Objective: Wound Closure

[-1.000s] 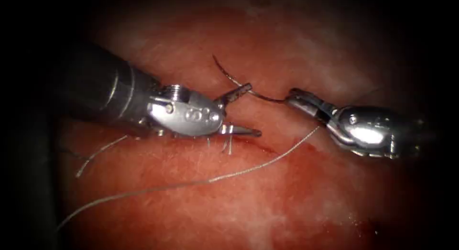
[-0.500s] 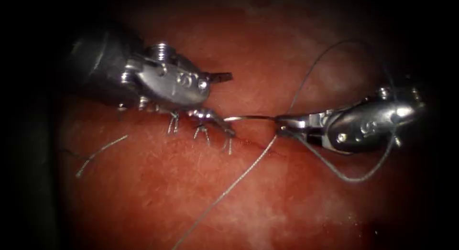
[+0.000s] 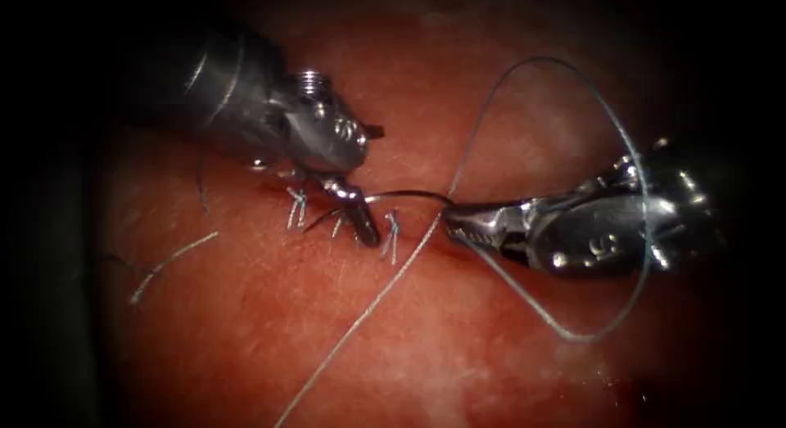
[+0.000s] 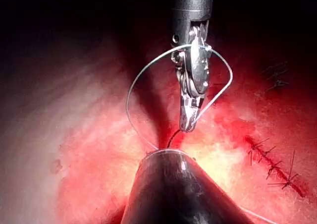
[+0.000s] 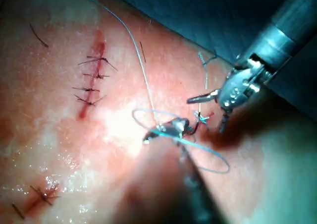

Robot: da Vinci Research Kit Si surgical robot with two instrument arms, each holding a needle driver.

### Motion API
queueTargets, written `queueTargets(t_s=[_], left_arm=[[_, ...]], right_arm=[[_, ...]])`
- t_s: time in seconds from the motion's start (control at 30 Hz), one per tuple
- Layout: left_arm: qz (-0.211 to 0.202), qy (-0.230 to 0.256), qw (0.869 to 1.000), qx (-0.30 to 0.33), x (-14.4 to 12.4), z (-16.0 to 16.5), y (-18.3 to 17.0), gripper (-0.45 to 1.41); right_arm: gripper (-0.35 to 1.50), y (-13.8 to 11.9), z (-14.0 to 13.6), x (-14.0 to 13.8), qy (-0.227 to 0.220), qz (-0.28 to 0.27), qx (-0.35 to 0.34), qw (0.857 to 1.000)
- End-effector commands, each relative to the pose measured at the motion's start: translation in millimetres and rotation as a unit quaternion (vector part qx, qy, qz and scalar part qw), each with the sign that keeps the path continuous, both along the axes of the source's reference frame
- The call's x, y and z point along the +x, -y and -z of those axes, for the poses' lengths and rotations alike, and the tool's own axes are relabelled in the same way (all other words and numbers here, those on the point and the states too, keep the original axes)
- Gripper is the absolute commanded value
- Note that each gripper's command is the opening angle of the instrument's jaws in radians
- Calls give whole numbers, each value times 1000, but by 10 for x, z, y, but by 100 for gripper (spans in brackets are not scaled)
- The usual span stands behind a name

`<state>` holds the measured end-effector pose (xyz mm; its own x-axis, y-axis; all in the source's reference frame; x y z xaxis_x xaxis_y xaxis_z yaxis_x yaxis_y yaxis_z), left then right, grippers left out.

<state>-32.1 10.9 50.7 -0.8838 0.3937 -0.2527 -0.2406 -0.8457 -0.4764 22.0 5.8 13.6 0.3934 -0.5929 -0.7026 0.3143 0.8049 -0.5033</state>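
We hold the thin curved dark steel needle [image 3: 409, 197] at its rear end in the closed jaws of the right silver needle driver [image 3: 449, 221], keeping it level above the cut. The left silver needle driver [image 3: 370, 182] stands with jaws parted, the lower one against the reddish pork-belly tissue [image 3: 426, 346] beside the needle's tip, gripping nothing. The pale blue-grey thread [image 3: 573, 101] loops around the right tool.

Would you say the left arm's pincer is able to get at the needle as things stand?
Probably yes. The left pincer stands open, its lower jaw beside the free part of the needle, which the right pincer holds at its other end; the thread loops around the right tool.
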Motion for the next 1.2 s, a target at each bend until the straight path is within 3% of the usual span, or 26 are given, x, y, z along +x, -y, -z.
queueTargets(t_s=[0.03, 0.2, 0.47, 0.6, 0.67, 0.9, 1.1, 1.2], left_arm=[[-3, -3, 1000, 6, -5, -7, 9, 84], [-8, -31, 999, 27, -6, -22, 16, 81], [-19, -33, 997, 61, -8, -40, 28, 78], [-21, -40, 996, 72, -1, -45, 24, 68], [-21, -42, 996, 81, 2, -48, 21, 57], [-18, -34, 994, 101, 13, -53, 18, -45], [-17, -24, 993, 113, 12, -54, 14, -45], [21, -36, 989, 141, 13, -53, 7, -45]], right_arm=[[-35, 11, -3, 7, -1, 3, -1, 1000], [-35, 14, 3, 14, -3, 14, -21, 1000], [-35, 19, 8, 25, -5, 21, -37, 999], [-35, 19, 10, 24, -5, 23, -39, 999], [-35, 19, 10, 24, -4, 23, -39, 999], [-35, 18, 11, 25, -4, 24, -42, 999], [-35, 16, 13, 24, -5, 25, -43, 999], [-28, 14, 14, 23, -4, 9, -13, 1000]])
